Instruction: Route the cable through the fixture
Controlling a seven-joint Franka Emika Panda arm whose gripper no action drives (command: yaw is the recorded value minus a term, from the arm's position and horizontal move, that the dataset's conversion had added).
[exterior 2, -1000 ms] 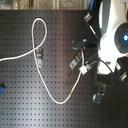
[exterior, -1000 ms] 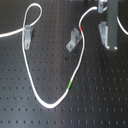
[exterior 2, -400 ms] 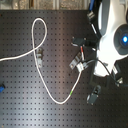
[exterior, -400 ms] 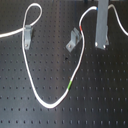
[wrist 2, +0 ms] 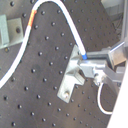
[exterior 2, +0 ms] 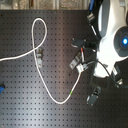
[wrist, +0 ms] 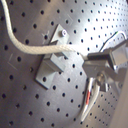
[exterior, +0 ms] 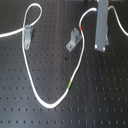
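Observation:
The white cable runs from the first exterior view's left edge, loops past the left fixture, sweeps down past its green band, then rises past its red mark beside the middle fixture and arcs over to my gripper. The gripper is shut on the cable near that end. In the second wrist view the gripper holds the cable just above another grey fixture. The first wrist view shows the cable crossing over that fixture.
The black perforated board carries everything. In the second exterior view the white robot body covers the right side, with a grey part hanging below it. A small blue object sits at the second exterior view's left edge.
The gripper, still shut on the cable, has shifted only slightly. The rest of the cable lies as before.

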